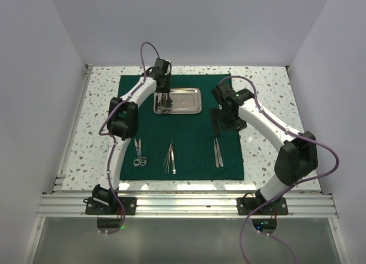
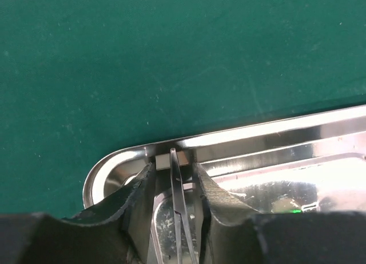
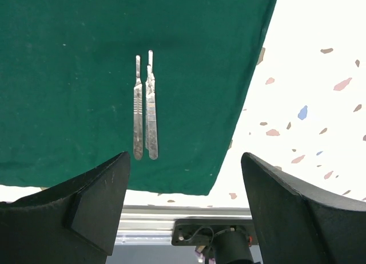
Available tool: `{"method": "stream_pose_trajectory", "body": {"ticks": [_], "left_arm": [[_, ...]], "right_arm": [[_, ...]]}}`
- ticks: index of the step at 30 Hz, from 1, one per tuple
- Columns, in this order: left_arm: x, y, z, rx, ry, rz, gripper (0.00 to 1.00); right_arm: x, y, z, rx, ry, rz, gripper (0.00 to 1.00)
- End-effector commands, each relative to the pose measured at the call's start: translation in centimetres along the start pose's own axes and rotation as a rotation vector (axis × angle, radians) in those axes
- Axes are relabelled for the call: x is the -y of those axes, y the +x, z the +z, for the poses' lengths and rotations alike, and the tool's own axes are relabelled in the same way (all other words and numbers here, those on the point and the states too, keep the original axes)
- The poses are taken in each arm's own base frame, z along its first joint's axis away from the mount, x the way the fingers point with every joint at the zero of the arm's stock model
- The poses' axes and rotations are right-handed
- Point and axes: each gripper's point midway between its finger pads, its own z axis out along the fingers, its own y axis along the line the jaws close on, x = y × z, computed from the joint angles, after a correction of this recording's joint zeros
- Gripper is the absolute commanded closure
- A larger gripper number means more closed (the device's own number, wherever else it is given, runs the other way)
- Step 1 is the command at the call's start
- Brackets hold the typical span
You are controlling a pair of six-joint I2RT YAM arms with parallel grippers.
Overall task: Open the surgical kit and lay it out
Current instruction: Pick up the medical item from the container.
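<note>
The dark green cloth (image 1: pixel 194 132) lies spread flat, with the steel tray (image 1: pixel 187 101) at its back middle. My left gripper (image 1: pixel 164 103) is down in the tray's left end. In the left wrist view (image 2: pixel 174 174) its fingers (image 2: pixel 137 190) stand narrow on either side of a thin steel clamp (image 2: pixel 178 210) that points at the tray wall (image 2: pixel 257 132); the contact itself is hidden. Scissors (image 1: pixel 139 154), tweezers (image 1: pixel 170 158) and two scalpel handles (image 1: pixel 218 152) lie on the cloth's near half. My right gripper (image 1: pixel 219 120) hangs open and empty above the scalpel handles (image 3: pixel 144 110).
The speckled white table (image 3: pixel 309 75) shows past the cloth's right edge (image 3: pixel 246 104). An aluminium rail (image 1: pixel 183 204) runs along the near edge with both arm bases. White walls close in the left, right and back sides.
</note>
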Motion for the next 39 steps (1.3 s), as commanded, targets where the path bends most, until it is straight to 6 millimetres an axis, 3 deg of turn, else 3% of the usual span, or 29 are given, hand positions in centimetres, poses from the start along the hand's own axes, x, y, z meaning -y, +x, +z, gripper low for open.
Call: {"method": "stream_pose_trajectory", "body": {"ticks": [1,7,8,14,17,19,21,24,27,32,35,39], "left_arm": [[-0.6,0.4,1.6,0.003,-0.026,0.044,0.66],[-1.8,3.6,1.8,-0.062,-0.118,0.107,0.78],[-2.1,5.0,2.0,-0.092,-0.135,0.124,0.78],[-3.0,8.7,2.0,-0.179,-0.18,0.177,0.8],[-3.1,9.9,2.1,-0.216,-0.178,0.178,0.86],[-3.0,10.7,2.2,-0.24,-0.177,0.175,0.97],[-2.8,10.6,2.1,-0.241,-0.164,0.165,1.0],[-2.1,8.5,1.2,-0.207,-0.149,0.158,1.0],[-1.5,4.9,-0.4,-0.135,-0.143,0.144,1.0],[-0.5,-1.5,-5.3,0.001,-0.122,0.116,1.0],[-0.6,-4.0,-8.7,0.072,-0.127,0.1,1.0],[-0.8,-6.0,-12.6,0.132,-0.131,0.073,1.0]], "right_arm": [[0.6,-0.6,-0.2,-0.004,0.029,0.005,0.17],[-0.1,-1.7,0.2,-0.009,0.013,-0.005,0.18],[-0.2,-1.9,0.2,-0.007,0.011,-0.009,0.17],[-0.4,-1.9,0.7,-0.015,-0.006,-0.011,0.17],[-0.4,-1.6,1.0,-0.018,-0.011,-0.016,0.17],[-0.3,-1.7,1.0,-0.013,-0.016,-0.017,0.17],[-0.4,-1.6,1.1,-0.013,-0.022,-0.019,0.18],[-0.4,-1.6,1.1,-0.005,-0.029,-0.017,0.18],[-0.4,-1.7,1.0,0.005,-0.038,-0.012,0.17],[-0.8,-2.1,0.6,0.026,-0.057,-0.006,0.18],[-1.1,-2.2,0.5,0.026,-0.077,0.001,0.18],[-1.7,-2.2,0.3,0.025,-0.11,0.008,0.18]]}}
